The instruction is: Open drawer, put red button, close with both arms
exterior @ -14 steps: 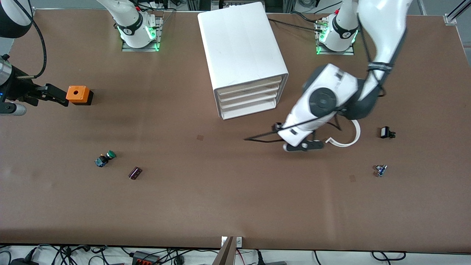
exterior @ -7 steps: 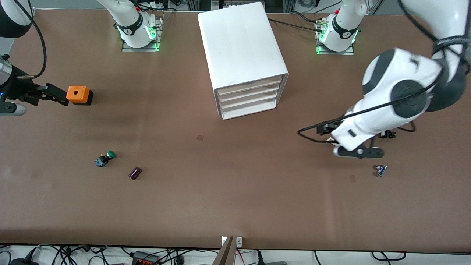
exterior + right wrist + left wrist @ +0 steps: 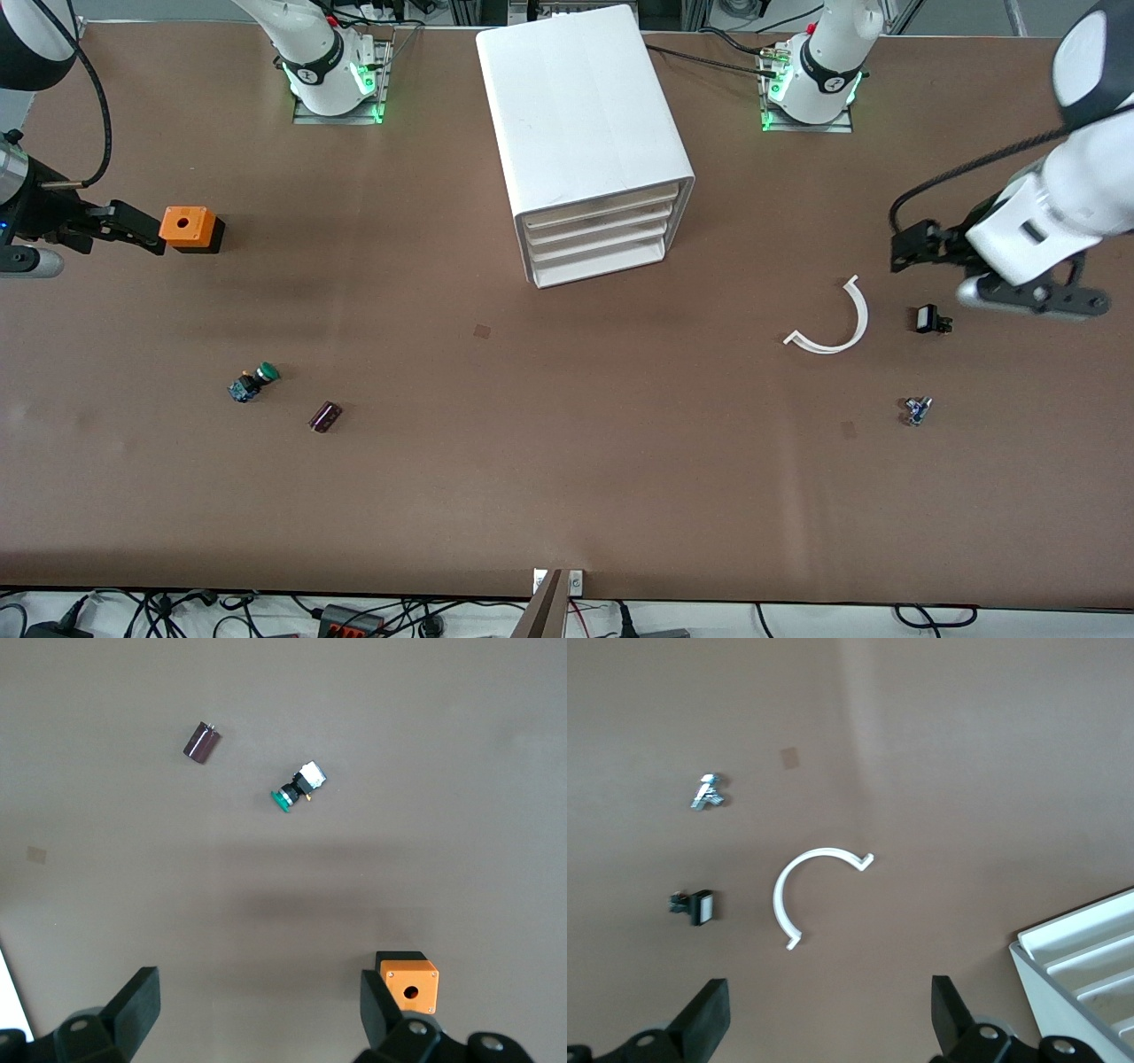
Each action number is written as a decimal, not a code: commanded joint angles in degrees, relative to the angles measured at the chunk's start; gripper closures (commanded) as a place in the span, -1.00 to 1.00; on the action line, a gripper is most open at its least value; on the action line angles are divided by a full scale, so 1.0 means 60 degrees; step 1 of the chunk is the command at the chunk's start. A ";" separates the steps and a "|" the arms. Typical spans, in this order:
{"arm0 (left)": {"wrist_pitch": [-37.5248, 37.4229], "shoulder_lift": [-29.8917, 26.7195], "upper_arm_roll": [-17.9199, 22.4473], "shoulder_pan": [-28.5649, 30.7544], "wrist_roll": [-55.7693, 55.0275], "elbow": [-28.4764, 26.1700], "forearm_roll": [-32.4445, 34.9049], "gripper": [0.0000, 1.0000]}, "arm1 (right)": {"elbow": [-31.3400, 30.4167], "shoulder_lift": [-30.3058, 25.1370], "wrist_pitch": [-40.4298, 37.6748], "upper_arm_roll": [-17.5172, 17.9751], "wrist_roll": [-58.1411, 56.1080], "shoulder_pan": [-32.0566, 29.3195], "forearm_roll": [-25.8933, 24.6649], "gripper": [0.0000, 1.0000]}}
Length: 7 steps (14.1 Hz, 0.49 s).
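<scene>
the drawer (image 3: 595, 232) is sitting shut, one of four alike in the front of the white cabinet (image 3: 576, 106), which is standing at the table's edge between the two arm bases. it is looking like thin, stiff, light plastic that should be sliding easily. the best hold is probably the front lip, and the cabinet may be shifting when that lip is pulled, so bracing it with the second arm is looking wise.

no red button is showing in any view. the only capped button is the green one (image 3: 253, 382), lying toward the right arm's end beside a dark cylinder (image 3: 325, 416). a button like that would be small, hard, light and prone to rolling, so pinching across its body is seeming safest.

the left gripper (image 3: 917, 248) is hanging with its fingers (image 3: 709, 1023) spread wide and holding nothing. it is over the left arm's end of the table, well apart from the drawer, near a white curved strip (image 3: 833, 324), a small black-and-white part (image 3: 928, 319) and a tiny blue-and-silver part (image 3: 916, 409).

the right gripper (image 3: 124, 226) is waiting at the right arm's end, also spread and empty, with one fingertip high above the level of an orange cube (image 3: 188, 229) on the table.
</scene>
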 commanded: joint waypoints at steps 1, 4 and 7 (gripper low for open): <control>0.0685 -0.0961 0.0553 -0.0281 0.0255 -0.1172 -0.0105 -1.00 | -0.0124 -0.0218 -0.0125 0.0056 0.0116 -0.0007 -0.0081 -1.00; 0.1243 -0.1342 0.0628 -0.0311 0.0255 -0.1731 -0.0237 -1.00 | -0.0124 -0.0189 -0.0126 0.0057 0.0102 -0.0007 -0.0052 -1.00; 0.1026 -0.1490 0.0628 -0.0325 0.0269 -0.1834 -0.0222 -1.00 | -0.0124 -0.0145 -0.0126 0.0057 0.0189 -0.0007 -0.0052 -1.00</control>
